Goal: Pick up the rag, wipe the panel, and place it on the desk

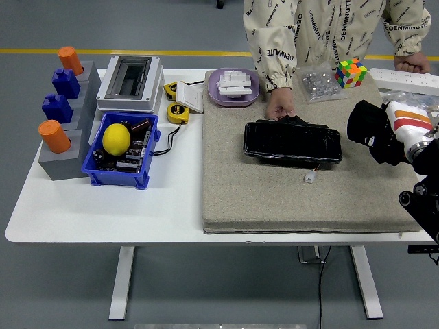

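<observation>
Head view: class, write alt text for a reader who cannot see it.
A black panel lies on a grey mat on a white table; a person's hand holds its far edge. The robot's right hand hovers at the panel's right end. A blue bin with a lemon sits left.
</observation>
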